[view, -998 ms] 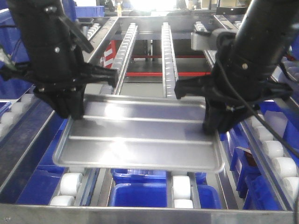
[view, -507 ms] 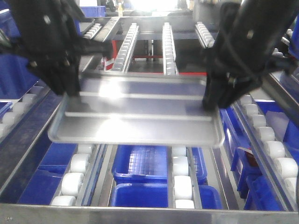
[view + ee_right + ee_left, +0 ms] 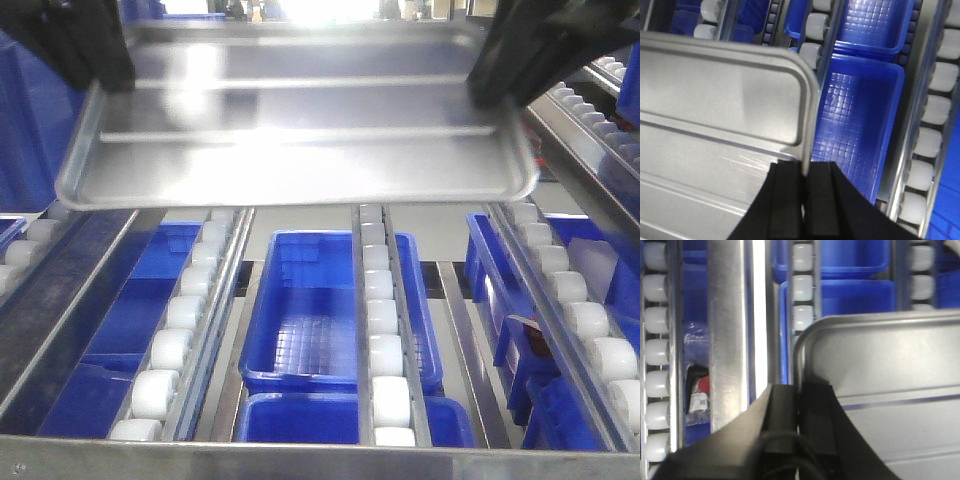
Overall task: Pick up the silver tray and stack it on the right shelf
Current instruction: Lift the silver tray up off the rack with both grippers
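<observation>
— Since a second ago, the silver tray (image 3: 300,130) is up off the roller rack (image 3: 320,462). It hangs high and near level over the blue bins (image 3: 335,300).
— What has it?
— Your left tool (image 3: 799,395) is clamped on the left end rim, your right tool (image 3: 804,172) on the right end rim. The tray's long axis runs side to side between them.
— And the right shelf?
— You can't pick it out here. It's probably on your right arm's side, so that arm leads.

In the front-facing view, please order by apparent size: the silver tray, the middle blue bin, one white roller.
1. silver tray, raised and likely nearer the camera, which enlarges it.
2. middle blue bin.
3. white roller, clearly smallest.
</observation>
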`<state>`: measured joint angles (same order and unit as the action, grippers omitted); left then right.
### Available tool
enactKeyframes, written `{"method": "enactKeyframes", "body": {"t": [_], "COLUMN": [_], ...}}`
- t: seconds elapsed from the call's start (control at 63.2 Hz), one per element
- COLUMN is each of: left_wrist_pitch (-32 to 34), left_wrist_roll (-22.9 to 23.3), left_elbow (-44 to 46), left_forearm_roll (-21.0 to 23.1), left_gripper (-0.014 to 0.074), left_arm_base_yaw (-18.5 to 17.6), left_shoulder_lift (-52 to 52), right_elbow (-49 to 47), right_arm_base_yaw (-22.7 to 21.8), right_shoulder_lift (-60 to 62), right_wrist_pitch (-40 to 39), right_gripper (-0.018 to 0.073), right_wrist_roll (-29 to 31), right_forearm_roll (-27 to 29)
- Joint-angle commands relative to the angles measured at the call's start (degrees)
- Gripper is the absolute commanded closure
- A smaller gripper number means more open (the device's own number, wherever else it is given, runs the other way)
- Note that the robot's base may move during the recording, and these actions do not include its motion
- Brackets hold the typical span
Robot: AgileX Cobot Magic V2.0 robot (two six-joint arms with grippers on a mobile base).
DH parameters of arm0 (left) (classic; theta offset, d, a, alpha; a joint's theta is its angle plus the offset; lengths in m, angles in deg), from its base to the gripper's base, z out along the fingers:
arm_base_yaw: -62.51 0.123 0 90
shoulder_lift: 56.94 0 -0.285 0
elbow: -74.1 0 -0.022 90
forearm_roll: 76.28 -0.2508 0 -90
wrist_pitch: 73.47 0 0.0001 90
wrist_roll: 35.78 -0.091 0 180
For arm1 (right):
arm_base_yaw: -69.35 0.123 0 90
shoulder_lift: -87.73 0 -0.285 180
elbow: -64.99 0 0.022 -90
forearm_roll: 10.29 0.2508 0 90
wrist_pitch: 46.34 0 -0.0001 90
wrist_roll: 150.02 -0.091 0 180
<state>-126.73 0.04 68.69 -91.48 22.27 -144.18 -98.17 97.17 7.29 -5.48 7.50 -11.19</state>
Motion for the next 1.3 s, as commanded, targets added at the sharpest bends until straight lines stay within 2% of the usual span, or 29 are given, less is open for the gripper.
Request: {"method": "enactKeyframes", "body": {"t": [0.0,0.079,0.38,1.283], "left_wrist_pitch": [-1.3,-2.4,-2.3,-4.3], "left_wrist_roll": [0.2,3.4,4.7,4.7], "left_elbow": [1.8,1.8,2.7,2.7], "left_forearm_roll": [-2.8,-5.1,-7.2,-7.3], "left_gripper": [0.0697,0.0697,0.0697,0.0697], "left_arm_base_yaw": [-2.3,-3.6,-4.7,-4.7], "left_shoulder_lift": [3.7,4.8,6.5,6.4], "right_elbow": [-2.1,-2.1,-2.1,-2.1], "right_arm_base_yaw": [-0.2,-0.2,-0.2,-0.2], "right_shoulder_lift": [4.3,6.0,6.9,6.9], "right_wrist_pitch": [-1.8,-1.0,2.2,3.0], "right_gripper": [0.0503,0.0503,0.0503,0.0503], "right_wrist_roll": [1.1,1.1,1.1,1.1], "right_forearm_roll": [-1.6,-1.6,-3.4,-3.5]}}
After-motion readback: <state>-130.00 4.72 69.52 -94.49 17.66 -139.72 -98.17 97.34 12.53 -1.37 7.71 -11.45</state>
